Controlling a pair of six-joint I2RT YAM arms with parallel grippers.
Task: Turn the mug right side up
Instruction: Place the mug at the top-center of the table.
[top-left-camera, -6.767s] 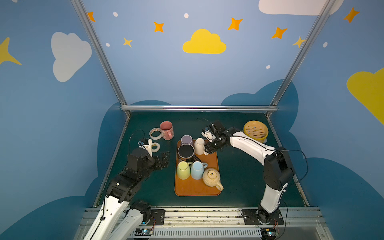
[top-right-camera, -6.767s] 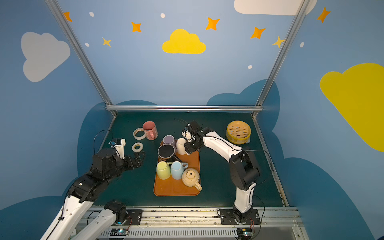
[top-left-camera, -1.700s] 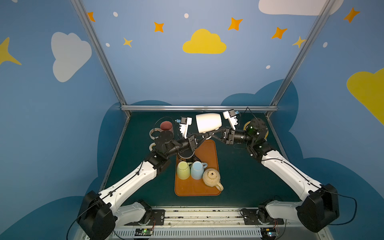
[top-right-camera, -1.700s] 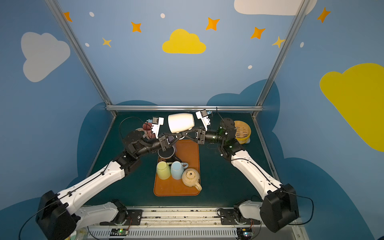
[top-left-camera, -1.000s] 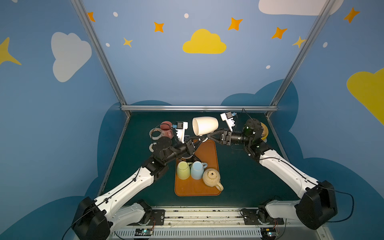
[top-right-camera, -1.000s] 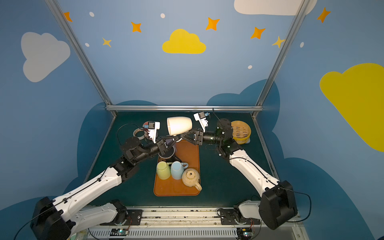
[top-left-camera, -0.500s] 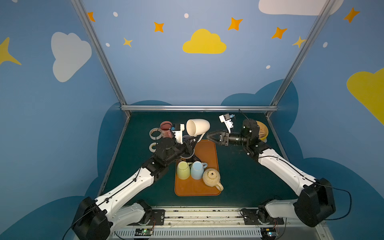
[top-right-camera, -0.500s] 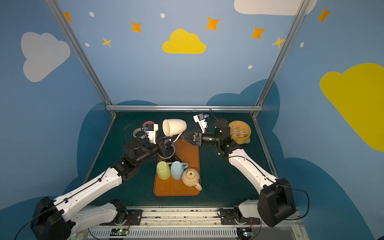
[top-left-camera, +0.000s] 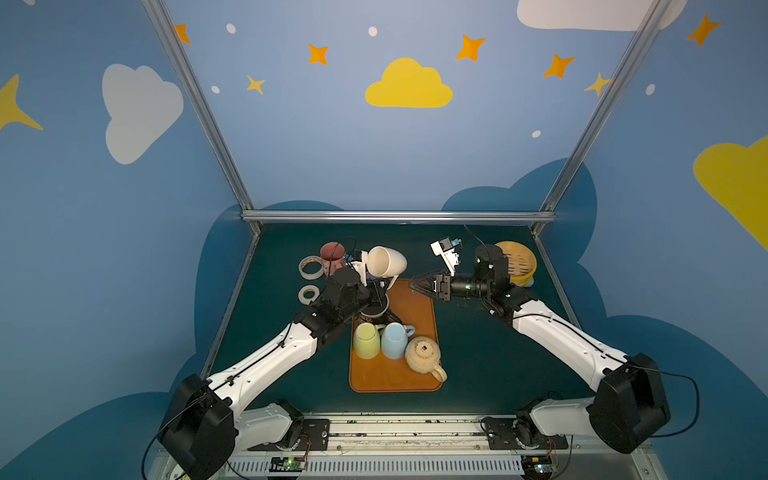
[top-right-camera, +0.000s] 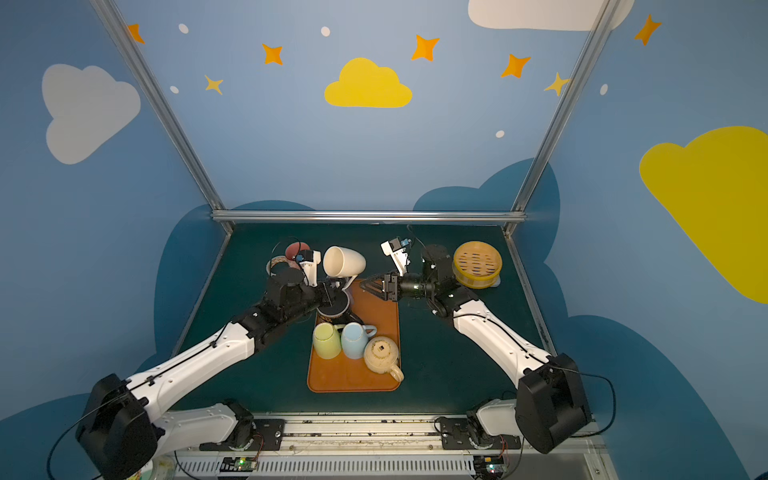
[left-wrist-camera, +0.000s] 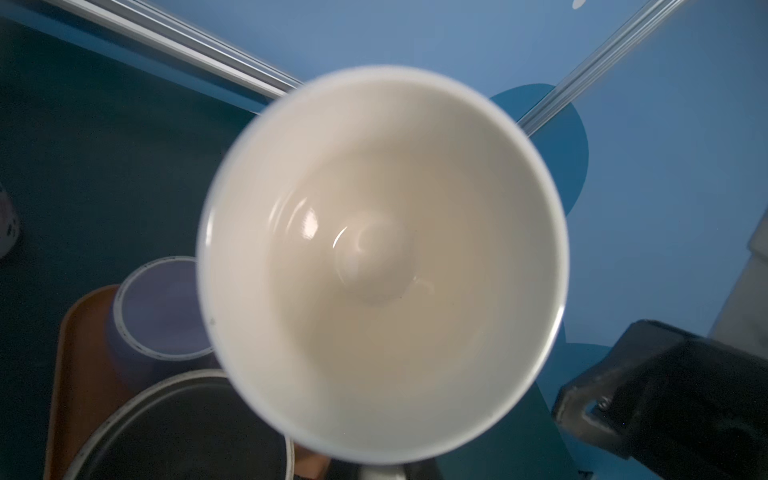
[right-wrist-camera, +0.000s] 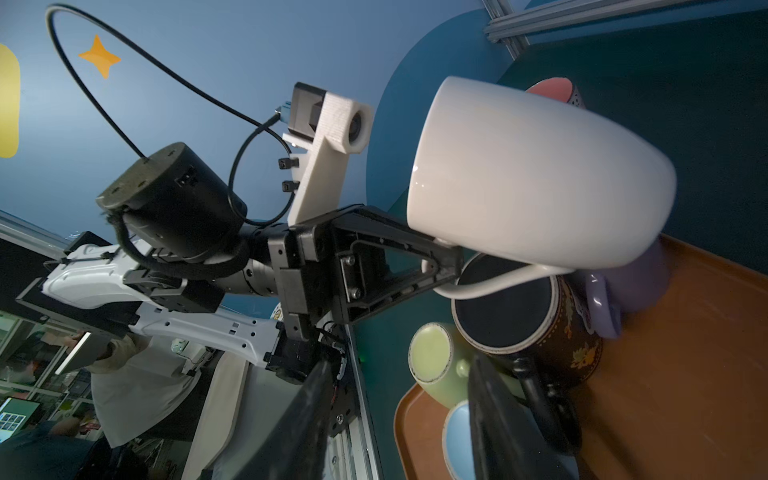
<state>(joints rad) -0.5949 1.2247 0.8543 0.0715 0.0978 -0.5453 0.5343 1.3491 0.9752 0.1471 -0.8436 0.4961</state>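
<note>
The white mug (top-left-camera: 389, 262) (top-right-camera: 345, 261) hangs in the air above the far end of the orange tray (top-left-camera: 417, 309), lying roughly sideways with its mouth toward the left arm. My left gripper (top-left-camera: 383, 286) (top-right-camera: 337, 286) is shut on the mug's handle (right-wrist-camera: 496, 286) underneath it. In the left wrist view the mug's pale inside (left-wrist-camera: 382, 216) fills the picture and hides the jaws. My right gripper (top-left-camera: 412, 285) (top-right-camera: 363, 286) (right-wrist-camera: 395, 415) stands open and empty, a short way right of the mug's base and not touching it.
On the tray stand a black mug (top-left-camera: 374, 311), a yellow-green mug (top-left-camera: 365, 340), a light blue mug (top-left-camera: 395, 340), a beige teapot (top-left-camera: 424, 354) and a purple mug (right-wrist-camera: 640, 286). A pink mug (top-left-camera: 332, 252) and two tape rolls (top-left-camera: 311, 267) lie left; a yellow steamer basket (top-left-camera: 517, 259) sits right.
The left gripper has carried the mug down and to the left, tipping its mouth up toward the left wrist camera. The right gripper now stands clear of the mug's base.
</note>
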